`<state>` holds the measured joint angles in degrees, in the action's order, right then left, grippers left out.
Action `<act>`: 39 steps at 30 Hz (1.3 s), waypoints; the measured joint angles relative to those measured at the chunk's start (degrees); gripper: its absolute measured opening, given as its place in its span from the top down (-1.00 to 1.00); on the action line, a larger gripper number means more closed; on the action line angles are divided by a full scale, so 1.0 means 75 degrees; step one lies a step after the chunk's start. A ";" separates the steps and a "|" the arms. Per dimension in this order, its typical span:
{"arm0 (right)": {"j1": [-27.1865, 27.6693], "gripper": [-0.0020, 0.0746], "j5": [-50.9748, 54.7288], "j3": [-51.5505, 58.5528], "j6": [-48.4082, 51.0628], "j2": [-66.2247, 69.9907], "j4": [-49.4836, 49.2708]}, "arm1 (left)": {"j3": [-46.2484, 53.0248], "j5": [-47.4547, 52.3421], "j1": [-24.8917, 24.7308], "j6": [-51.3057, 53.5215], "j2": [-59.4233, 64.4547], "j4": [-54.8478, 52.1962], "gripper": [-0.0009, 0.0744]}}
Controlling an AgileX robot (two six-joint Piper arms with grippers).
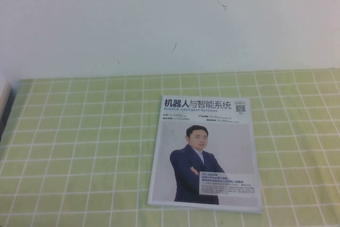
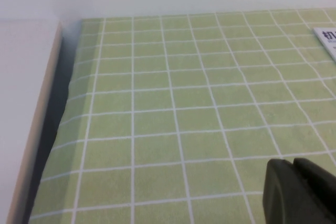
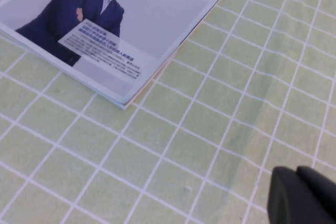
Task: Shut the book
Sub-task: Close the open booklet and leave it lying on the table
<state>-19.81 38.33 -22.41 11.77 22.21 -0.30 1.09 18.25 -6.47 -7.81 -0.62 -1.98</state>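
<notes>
The book point(image 1: 206, 152) lies shut, lengthwise away from the robot, nearer the right claw point(image 3: 302, 195). The left claw point(image 2: 298, 187) hovers well apart to its left. Neither claw's state can be told.

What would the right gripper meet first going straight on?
Probably bare tablecloth, beside the closed book; depth is unclear. The right gripper hovers near the book's corner, left gripper over tablecloth farther left.

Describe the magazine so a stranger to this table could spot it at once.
A green checked tablecloth fills the foreground. Right of its centre lies a closed magazine, its cover showing a man in a dark blue suit with arms crossed. The left gripper and right gripper, plain dark shapes, sit over bare cloth apart from it.
</notes>
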 joint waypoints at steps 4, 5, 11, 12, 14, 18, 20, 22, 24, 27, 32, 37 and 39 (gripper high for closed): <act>0.0000 0.96 0.0000 0.0000 0.0000 0.0000 0.0000 | 0.0000 0.0000 0.0033 0.0478 -0.0017 0.0322 0.99; 0.0000 0.96 0.0000 0.0000 0.0000 0.0000 0.0000 | 0.0000 0.0000 0.0103 0.0513 -0.0017 0.0369 0.99; 0.0000 0.96 0.0000 0.0000 0.0000 0.0000 0.0000 | 0.0000 0.0000 0.0652 0.0551 -0.0017 0.0438 0.99; 0.0000 0.96 0.0000 0.0000 0.0000 0.0000 0.0000 | 0.0000 0.0000 0.0688 0.0551 -0.0017 0.0438 0.99; 0.0000 0.96 0.0000 0.0000 0.0000 0.0000 -0.0014 | 0.0000 0.0000 0.0722 0.0551 -0.0017 0.0438 0.99; 0.0000 0.96 0.0000 0.0000 0.0000 0.0000 -0.0014 | 0.0000 0.0000 0.0739 0.0558 -0.0017 0.0438 0.99; 0.0000 0.96 0.0000 0.0000 0.0000 0.0000 -0.0014 | 0.0000 0.0000 0.0739 0.0558 -0.0017 0.0438 0.99; 0.0000 0.96 0.0000 0.0000 0.0000 0.0000 -0.0014 | 0.0000 0.0000 0.0739 0.0558 -0.0017 0.0438 0.99; 0.0000 0.96 0.0000 0.0000 0.0000 0.0000 -0.0014 | 0.0000 0.0000 0.0751 0.0558 -0.0017 0.0438 0.99; 0.0000 0.96 0.0000 0.0000 0.0000 0.0000 -0.0014 | 0.0000 0.0000 0.0751 0.0570 -0.0017 0.0438 0.99; 0.0000 0.96 0.0000 0.0000 0.0000 0.0000 -0.0014 | 0.0000 0.0002 0.0751 0.0570 -0.0017 0.0438 0.99; 0.0000 0.96 0.0000 0.0000 -0.0021 0.0000 -0.0014 | 0.0000 0.0016 0.0751 0.0570 -0.0017 0.0438 0.99; 0.0000 0.96 0.0000 0.0000 -0.0038 0.0000 -0.0014 | 0.0000 0.0016 0.0751 0.0570 -0.0017 0.0438 0.99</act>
<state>-19.81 38.33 -22.41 11.48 22.21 -0.41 1.09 18.37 -0.84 -3.54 -0.75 1.31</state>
